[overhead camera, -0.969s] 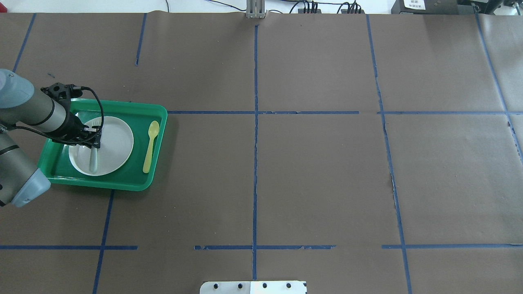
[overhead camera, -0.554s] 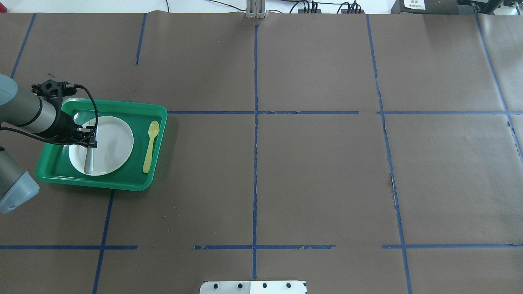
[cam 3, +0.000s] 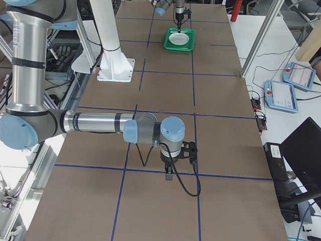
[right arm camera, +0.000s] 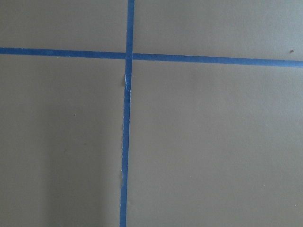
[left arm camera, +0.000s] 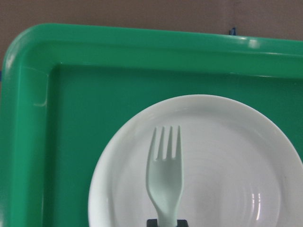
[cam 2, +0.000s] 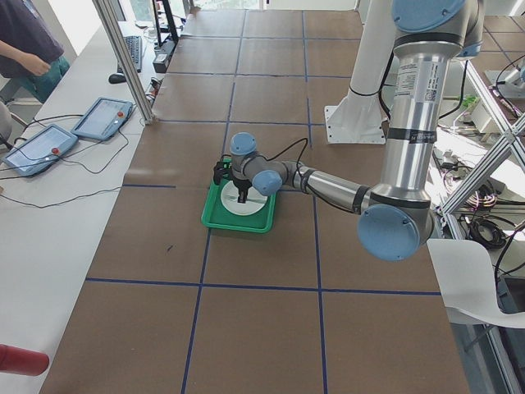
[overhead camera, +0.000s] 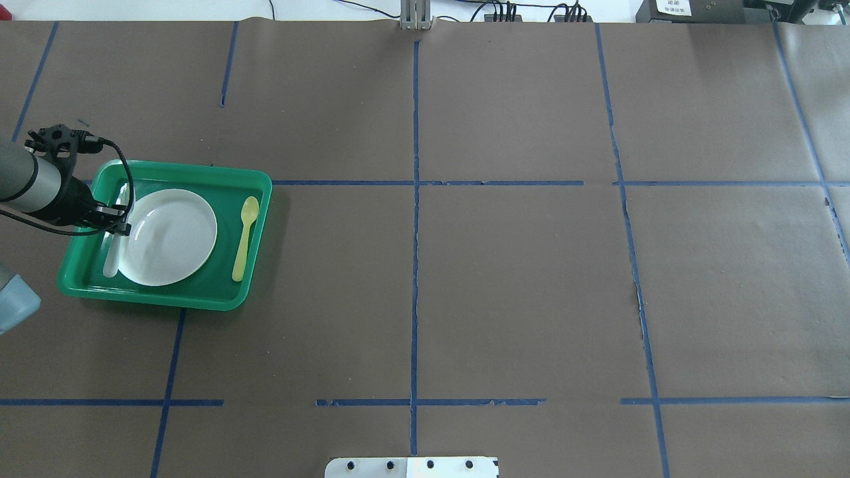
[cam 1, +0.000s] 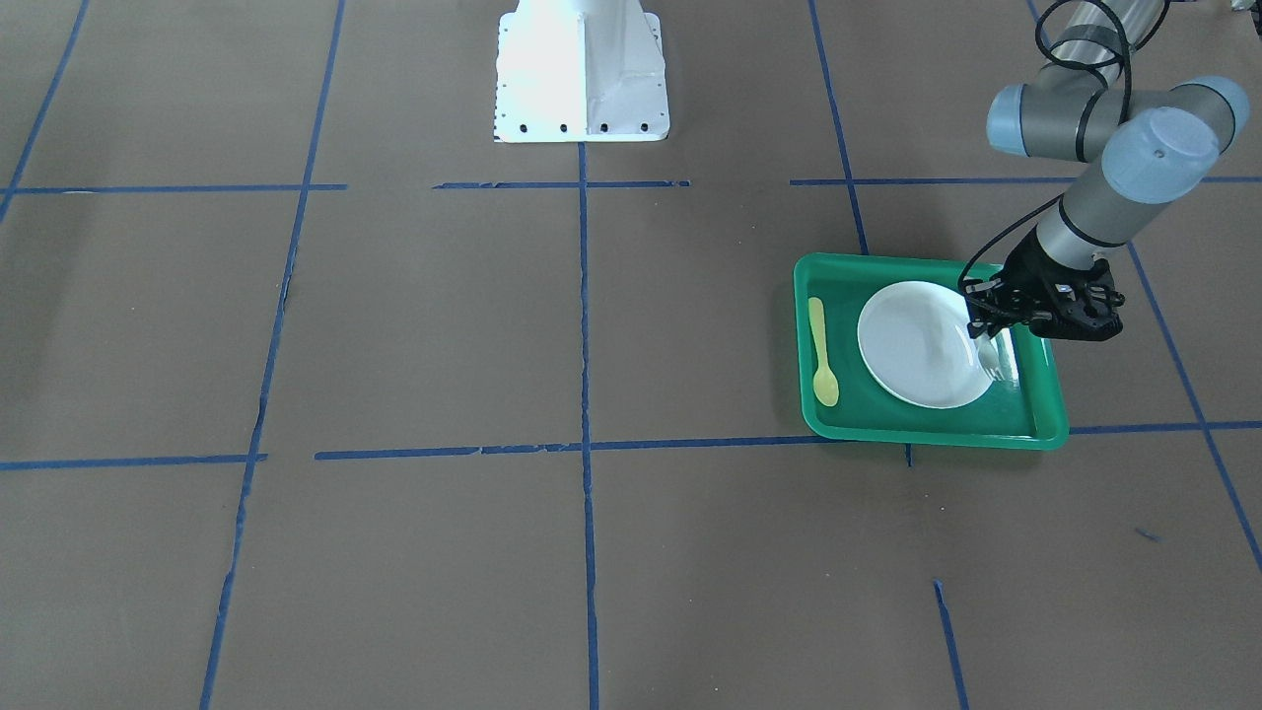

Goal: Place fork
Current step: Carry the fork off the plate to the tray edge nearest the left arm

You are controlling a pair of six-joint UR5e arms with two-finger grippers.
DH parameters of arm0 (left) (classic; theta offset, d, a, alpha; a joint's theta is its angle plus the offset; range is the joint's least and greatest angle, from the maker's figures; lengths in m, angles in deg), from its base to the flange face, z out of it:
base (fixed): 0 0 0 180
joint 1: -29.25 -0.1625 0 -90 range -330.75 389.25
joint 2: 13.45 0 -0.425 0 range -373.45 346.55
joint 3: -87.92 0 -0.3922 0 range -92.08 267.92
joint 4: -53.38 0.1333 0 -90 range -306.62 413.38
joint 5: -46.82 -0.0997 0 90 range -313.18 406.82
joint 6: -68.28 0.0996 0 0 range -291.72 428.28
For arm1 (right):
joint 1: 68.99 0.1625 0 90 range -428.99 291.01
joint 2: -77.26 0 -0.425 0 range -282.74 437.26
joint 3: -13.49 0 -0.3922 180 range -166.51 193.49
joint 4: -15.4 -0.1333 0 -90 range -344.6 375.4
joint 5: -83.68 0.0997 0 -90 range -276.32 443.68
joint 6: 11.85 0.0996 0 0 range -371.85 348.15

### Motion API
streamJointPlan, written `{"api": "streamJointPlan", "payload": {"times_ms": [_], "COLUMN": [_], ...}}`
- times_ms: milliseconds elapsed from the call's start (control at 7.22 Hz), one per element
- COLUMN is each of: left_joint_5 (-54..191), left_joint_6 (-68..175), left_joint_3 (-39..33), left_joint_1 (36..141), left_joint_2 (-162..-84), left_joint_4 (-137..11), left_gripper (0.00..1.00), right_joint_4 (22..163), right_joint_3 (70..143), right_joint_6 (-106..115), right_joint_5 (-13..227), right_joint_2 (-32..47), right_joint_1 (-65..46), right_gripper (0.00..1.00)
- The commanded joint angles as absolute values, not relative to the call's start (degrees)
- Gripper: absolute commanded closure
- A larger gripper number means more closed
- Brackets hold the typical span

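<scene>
My left tool point(overhead camera: 120, 228) is clenched on the fork point(left arm camera: 164, 182), held by the handle at the left edge of the white plate point(overhead camera: 174, 237) in the green tray point(overhead camera: 199, 297), frame left. Yellow spoon point(overhead camera: 244, 236) lies right of the plate. Right tool point(cam 3: 169, 175) is over the brown worktop point(overhead camera: 518, 279); it is empty, but I cannot tell whether it is open or closed. White label point(overhead camera: 677, 5), upper right, is unreadable.

Tray point(overhead camera: 199, 171) on table point(overhead camera: 518, 279), robot's left side. In tray: plate point(overhead camera: 172, 236) at centre, spoon point(overhead camera: 244, 239) right of it, apart. Fork point(overhead camera: 111, 255) along plate's left edge, held by left gripper point(overhead camera: 119, 229).
</scene>
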State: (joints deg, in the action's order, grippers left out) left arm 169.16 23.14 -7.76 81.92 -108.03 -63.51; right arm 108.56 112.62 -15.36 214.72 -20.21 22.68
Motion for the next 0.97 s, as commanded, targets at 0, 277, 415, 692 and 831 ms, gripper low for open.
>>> {"api": "streamJointPlan", "payload": {"times_ms": [0,277,415,692,831], "left_joint_5": [169.16,169.16,169.25,169.25,169.25], "left_joint_6": [26.17,27.13,28.10,28.20,29.07], "left_joint_3": [-6.04,-5.42,-4.73,-4.46,-4.28], "left_joint_1": [83.56,84.53,85.06,85.06,85.06], "left_joint_2": [-107.84,-107.84,-107.84,-107.93,-107.93], "left_joint_4": [-63.60,-63.69,-63.69,-63.69,-63.69], "left_gripper": [1.00,1.00,1.00,1.00,0.01], "right_joint_4": [108.56,108.56,108.56,108.56,108.56], "right_joint_3": [112.63,112.63,112.63,112.63,112.63], "right_joint_6": [-15.37,-15.37,-15.37,-15.37,-15.37], "right_joint_5": [214.72,214.72,214.72,214.72,214.72], "right_joint_2": [-20.21,-20.21,-20.21,-20.21,-20.21], "right_joint_1": [22.68,22.68,22.68,22.68,22.68], "right_gripper": [0.00,0.00,0.00,0.00,0.00]}}
